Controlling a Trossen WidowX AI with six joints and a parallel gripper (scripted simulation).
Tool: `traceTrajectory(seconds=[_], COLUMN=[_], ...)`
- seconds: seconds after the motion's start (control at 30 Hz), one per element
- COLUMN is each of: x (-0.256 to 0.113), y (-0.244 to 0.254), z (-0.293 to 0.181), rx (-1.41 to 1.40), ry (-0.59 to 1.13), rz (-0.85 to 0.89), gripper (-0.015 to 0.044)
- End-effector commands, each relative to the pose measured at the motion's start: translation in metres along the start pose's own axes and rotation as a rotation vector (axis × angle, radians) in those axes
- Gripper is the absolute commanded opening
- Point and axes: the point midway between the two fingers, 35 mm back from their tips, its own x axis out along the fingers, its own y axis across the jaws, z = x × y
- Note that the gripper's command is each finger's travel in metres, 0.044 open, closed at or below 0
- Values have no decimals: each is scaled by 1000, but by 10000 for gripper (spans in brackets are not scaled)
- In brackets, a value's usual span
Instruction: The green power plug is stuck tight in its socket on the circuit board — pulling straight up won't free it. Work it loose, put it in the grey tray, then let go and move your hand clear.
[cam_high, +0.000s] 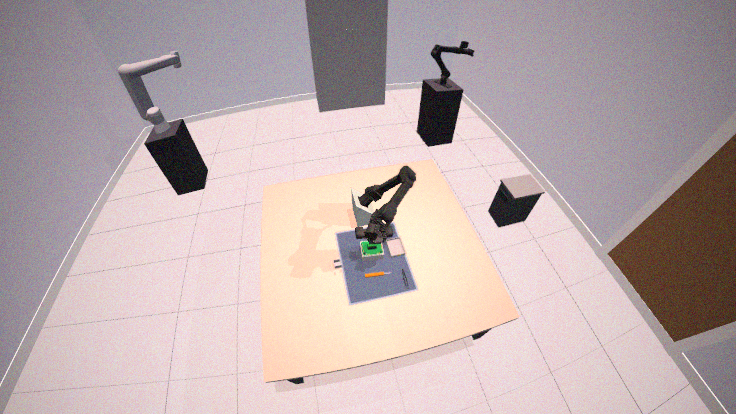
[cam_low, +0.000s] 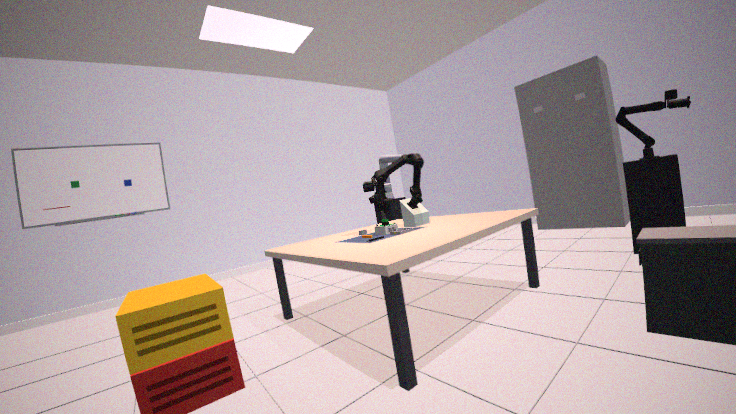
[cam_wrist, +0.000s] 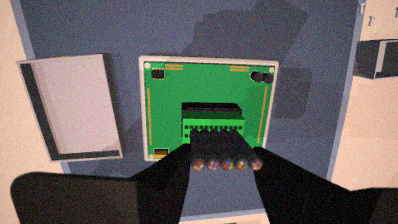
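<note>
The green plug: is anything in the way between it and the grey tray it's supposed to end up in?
Nothing visible stands between the plug, held in the gripper, and the tray beside the board, except the tray's raised rim.

Pincer (cam_wrist: 221, 152) cropped below, screwdriver (cam_high: 374, 274) (cam_low: 366, 236) out of frame

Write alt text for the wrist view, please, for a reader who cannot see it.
A gripper grips a green power plug with a bundle of black wires, at its black socket on a green circuit board. A shallow grey tray lies left of the board, on a blue mat.
</note>
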Motion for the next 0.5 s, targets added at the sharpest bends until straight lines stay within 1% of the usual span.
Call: traceTrajectory(seconds=[0.0, 0.17, 0.27, 0.37, 0.47], x=[-13, -12, -13, -13, -15], y=[-4, -16, -20, -18, -12], z=[-2, -3, -3, -3, -3], rx=[13, 11, 10, 11, 12], ry=[-23, -24, -24, -24, -24], rz=[59, 202, 241, 221, 151], gripper=[0, 0, 0, 0, 0])
